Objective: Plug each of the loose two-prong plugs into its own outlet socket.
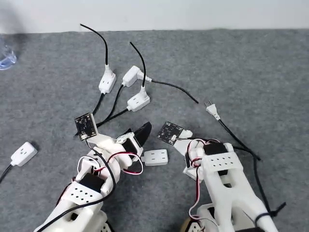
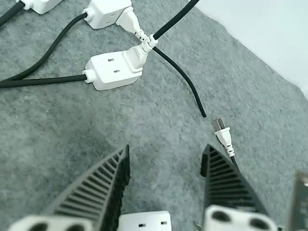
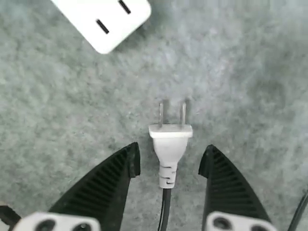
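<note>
Far left edge of the high view, below mid-height: edge socket (image 1: 23,153), white, flat on the grey felt table (image 1: 251,63), with its black lead (image 1: 6,170) running off the frame. Upper left of centre: three white sockets grouped close, namely top-left socket (image 1: 107,81), top-middle socket (image 1: 131,76) and lower socket (image 1: 138,102), all three filled by seated plugs (image 2: 137,53). Below that group, at lower left: left gripper (image 2: 166,150), spread wide and gripping nothing, with bare felt between its ribbed black fingers (image 2: 108,183). Just right of it, at lower centre: loose socket (image 1: 155,157), slots up, lying between the two arms. Next to the right, under the second arm's wrist: right gripper (image 3: 172,148), likewise spread, straddling the near plug (image 3: 170,137), flat on the felt with both prongs pointing away from the wrist and a corner of the loose socket near them; felt visible on both sides of the plug body, so no grip. Right of centre, at mid-height: far plug (image 1: 211,110), unplugged, well apart from every socket, with its black cord (image 1: 237,139) trailing down toward the lower right corner of the frame.
</note>
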`<state>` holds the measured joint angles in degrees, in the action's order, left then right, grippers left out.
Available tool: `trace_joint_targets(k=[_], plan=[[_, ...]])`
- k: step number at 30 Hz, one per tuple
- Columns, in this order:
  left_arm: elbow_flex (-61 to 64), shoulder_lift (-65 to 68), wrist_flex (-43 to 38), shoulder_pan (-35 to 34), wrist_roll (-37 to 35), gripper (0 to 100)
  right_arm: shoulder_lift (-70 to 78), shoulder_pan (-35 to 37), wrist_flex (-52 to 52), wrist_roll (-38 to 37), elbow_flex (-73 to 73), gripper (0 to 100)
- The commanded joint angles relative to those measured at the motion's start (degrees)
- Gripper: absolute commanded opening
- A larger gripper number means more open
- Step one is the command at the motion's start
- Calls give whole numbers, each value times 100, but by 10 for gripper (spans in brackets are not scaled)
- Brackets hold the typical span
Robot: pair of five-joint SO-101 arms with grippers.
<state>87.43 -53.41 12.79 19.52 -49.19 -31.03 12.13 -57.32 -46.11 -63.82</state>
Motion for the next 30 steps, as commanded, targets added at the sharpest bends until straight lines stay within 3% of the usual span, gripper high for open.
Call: trace_joint_targets(k=[1,10,21,26,30], plan=[[-145,-70,0,44,62,232,444,-4,92,-18,308,191],[-145,-70,-9,44,62,232,2105,-391,207,-62,1319,190],[-145,-70,-9,53,62,232,1974,-22,110,-18,1371,184],[-145,-70,-9,53,62,232,1956,163,110,-35,1371,6],[-145,-70,-9,53,62,232,1930,189,92,-53,1363,9]])
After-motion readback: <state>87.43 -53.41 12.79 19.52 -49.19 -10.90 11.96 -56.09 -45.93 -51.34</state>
